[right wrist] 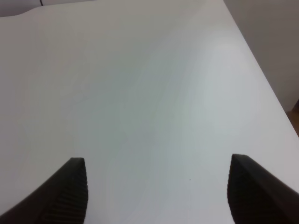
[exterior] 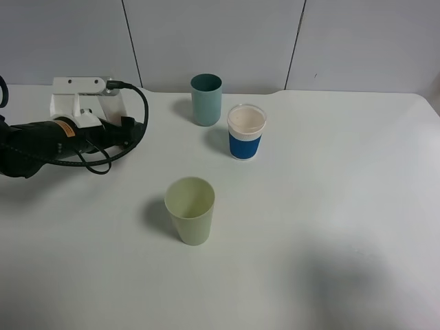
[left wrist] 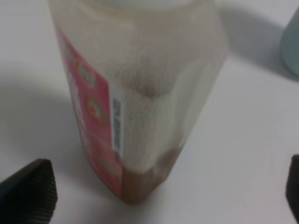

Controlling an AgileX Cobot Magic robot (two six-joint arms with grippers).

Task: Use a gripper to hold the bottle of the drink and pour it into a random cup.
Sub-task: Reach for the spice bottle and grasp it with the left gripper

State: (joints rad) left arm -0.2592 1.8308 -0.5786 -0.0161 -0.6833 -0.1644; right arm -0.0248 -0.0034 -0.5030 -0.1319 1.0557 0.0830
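The bottle of the drink point(left wrist: 140, 93) fills the left wrist view. It stands upright on the table, clear, with a pink-and-white label and a little brown liquid at its base. My left gripper point(left wrist: 161, 198) is open, one fingertip point(left wrist: 28, 191) on each side of the bottle and clear of it. In the high view this gripper point(exterior: 118, 106) lies at the far left, and its white frame hides the bottle. The pale yellow-green cup point(exterior: 190, 210) stands upright near the table's middle, to the right of and nearer than that gripper. My right gripper point(right wrist: 156, 191) is open over bare table.
A teal tumbler point(exterior: 206, 98) stands at the back centre, its edge also showing as the teal tumbler point(left wrist: 292, 42) in the left wrist view. A white cup with a blue band point(exterior: 246, 130) stands beside it. A thick black cable point(exterior: 137, 103) loops by the left gripper. The table edge point(right wrist: 261, 74) runs near the right gripper.
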